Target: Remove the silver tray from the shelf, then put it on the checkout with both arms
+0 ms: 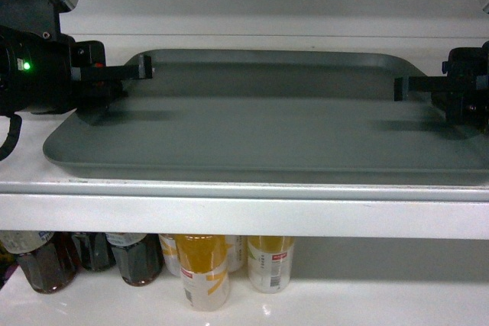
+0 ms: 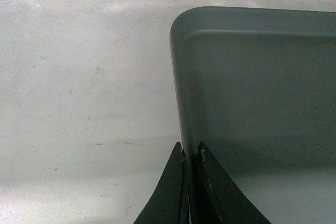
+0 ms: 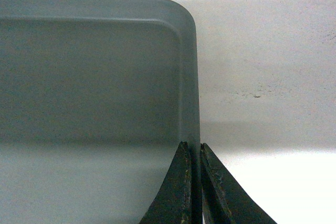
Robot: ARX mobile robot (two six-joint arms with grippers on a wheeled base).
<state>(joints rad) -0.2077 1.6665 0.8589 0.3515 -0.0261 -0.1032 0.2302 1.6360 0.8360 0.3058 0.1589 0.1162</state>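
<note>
Two hands pinching silver tray (image 1: 260,135) on shelf (image 1: 244,215); left hand (image 2: 191,153) nipping left rim, right hand (image 3: 193,148) right rim

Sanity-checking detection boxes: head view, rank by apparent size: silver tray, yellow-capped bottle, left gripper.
1. silver tray, widest by far.
2. left gripper with its body, though it sits nearer the camera and is cut by the frame edge, so unsure.
3. yellow-capped bottle, top hidden by the shelf.
</note>
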